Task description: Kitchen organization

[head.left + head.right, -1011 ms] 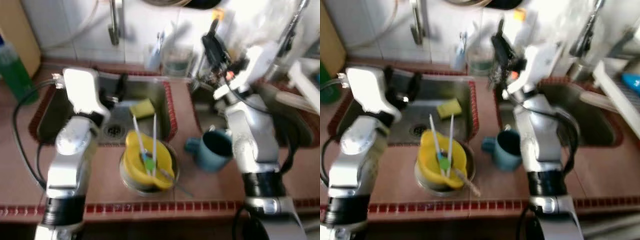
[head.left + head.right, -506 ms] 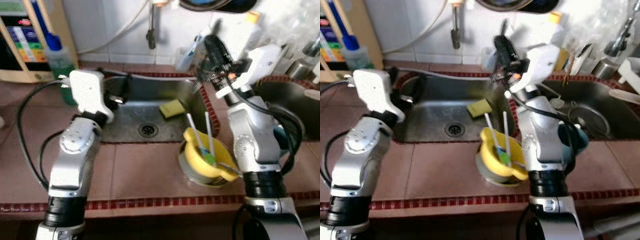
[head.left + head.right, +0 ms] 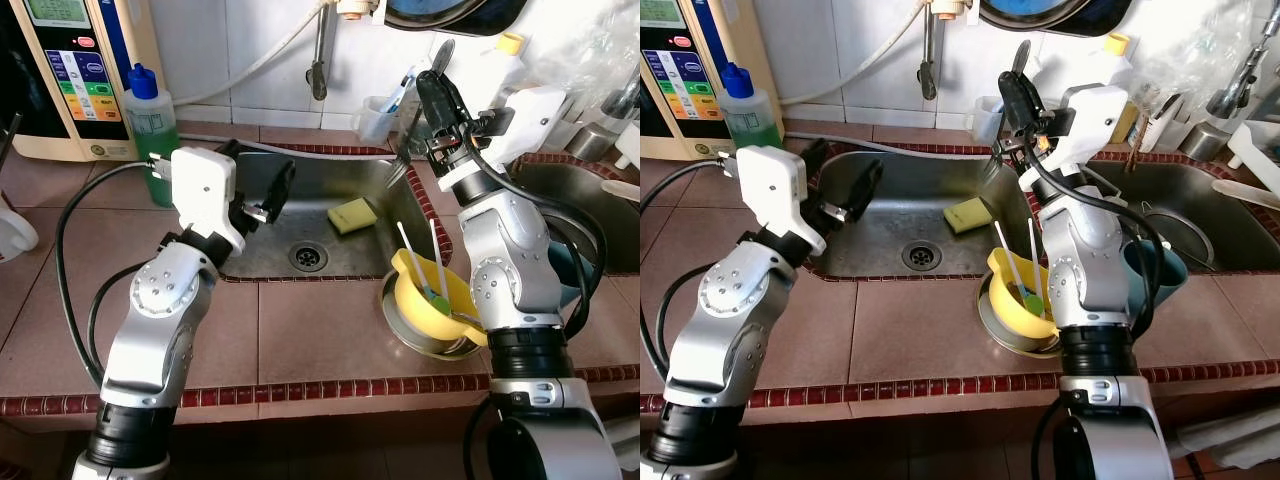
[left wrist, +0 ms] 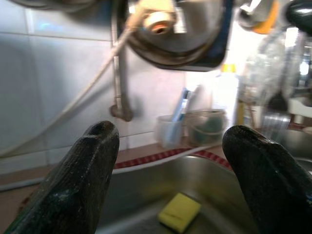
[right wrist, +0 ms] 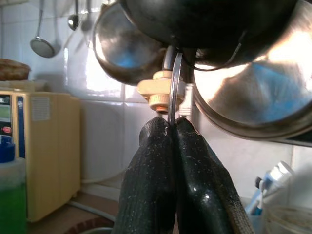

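**Right gripper clamped on metal utensil above sink**

The right gripper (image 3: pixel 1012 82) is raised over the right edge of the sink (image 3: pixel 300 205). Its fingers are pressed together on a thin metal utensil (image 5: pixel 173 83). The right wrist view shows the handle edge-on, rising from the fingertips toward hanging pans (image 5: pixel 253 92); the head views show its lower end (image 3: pixel 398 172) hanging below the gripper.

The left gripper (image 3: pixel 262 188) sits at the sink's left rim, fingers (image 4: pixel 85 170) spread wide, holding nothing. A yellow sponge (image 4: pixel 179 211) lies in the basin ahead of it.

A yellow bowl (image 3: pixel 432 300) with two straws (image 3: pixel 424 268) rests in a metal dish (image 3: pixel 1012 335) on the counter (image 3: pixel 300 330).
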`<state>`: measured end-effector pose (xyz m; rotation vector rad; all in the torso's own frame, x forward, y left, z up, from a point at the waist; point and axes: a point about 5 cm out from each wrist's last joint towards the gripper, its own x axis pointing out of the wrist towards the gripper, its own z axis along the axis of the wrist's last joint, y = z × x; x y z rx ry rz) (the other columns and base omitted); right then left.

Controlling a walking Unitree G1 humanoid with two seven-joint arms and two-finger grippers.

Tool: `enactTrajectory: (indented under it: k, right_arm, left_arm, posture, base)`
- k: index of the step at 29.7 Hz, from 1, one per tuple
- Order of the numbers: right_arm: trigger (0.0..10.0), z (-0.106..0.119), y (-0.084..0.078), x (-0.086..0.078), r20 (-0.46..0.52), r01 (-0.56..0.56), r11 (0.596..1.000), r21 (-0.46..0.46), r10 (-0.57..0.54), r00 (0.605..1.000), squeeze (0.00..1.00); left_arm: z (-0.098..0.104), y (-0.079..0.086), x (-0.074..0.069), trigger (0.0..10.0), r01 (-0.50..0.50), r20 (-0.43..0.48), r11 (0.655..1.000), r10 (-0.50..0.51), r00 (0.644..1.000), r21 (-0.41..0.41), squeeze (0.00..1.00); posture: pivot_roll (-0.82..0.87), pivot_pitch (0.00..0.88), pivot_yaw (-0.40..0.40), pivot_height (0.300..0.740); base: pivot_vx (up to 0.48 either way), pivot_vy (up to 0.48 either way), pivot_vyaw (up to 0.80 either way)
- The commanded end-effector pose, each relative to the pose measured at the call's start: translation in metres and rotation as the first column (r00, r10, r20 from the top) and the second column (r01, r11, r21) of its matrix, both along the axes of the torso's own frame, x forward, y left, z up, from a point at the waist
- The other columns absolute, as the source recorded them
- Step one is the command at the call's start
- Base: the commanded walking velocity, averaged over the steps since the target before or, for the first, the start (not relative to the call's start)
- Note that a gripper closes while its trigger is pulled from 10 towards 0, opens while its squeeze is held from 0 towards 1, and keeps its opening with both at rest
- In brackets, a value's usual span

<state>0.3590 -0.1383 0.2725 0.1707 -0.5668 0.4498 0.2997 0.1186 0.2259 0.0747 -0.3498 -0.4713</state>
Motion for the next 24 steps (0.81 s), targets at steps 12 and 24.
enactTrajectory:
  k: [12, 24]
  right_arm:
    - [10.0, -0.002, -0.027, 0.009, -0.01, 0.093, 0.995, 0.028, -0.093, 0.996, 0.0]
    - [10.0, -0.016, -0.042, 0.018, -0.105, 0.129, 0.984, 0.125, -0.116, 0.988, 0.0]
  left_arm:
    - [-0.006, -0.017, -0.02, 10.0, 0.123, -0.013, 0.99, -0.123, 0.992, 0.074, 0.0]
    - [-0.012, -0.024, -0.03, 10.0, 0.179, -0.046, 0.979, -0.175, 0.984, 0.095, 0.0]
  posture:
    - [-0.15, 0.149, -0.066, 0.74]
    - [-0.15, 0.195, -0.046, 0.74]
  base:
    - [0.0, 0.0, 0.0]
    - [0.0, 0.0, 0.0]
